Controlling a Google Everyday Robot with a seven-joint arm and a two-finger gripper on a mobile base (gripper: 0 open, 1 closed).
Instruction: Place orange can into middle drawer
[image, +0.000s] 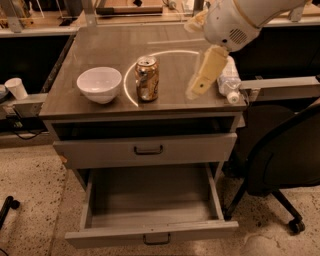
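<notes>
The orange can stands upright on the cabinet top, right of a white bowl. The middle drawer is pulled fully out at the bottom of the cabinet, and its inside is bare. The like-fronted drawer above it is shut. My gripper hangs over the right part of the cabinet top, pointing down and to the left. It is about a hand's width right of the can, apart from it, and holds nothing.
A clear plastic bottle lies at the top's right edge, partly behind my gripper. A black office chair stands right of the cabinet. A grey rail runs along the right. A white cup sits at the left.
</notes>
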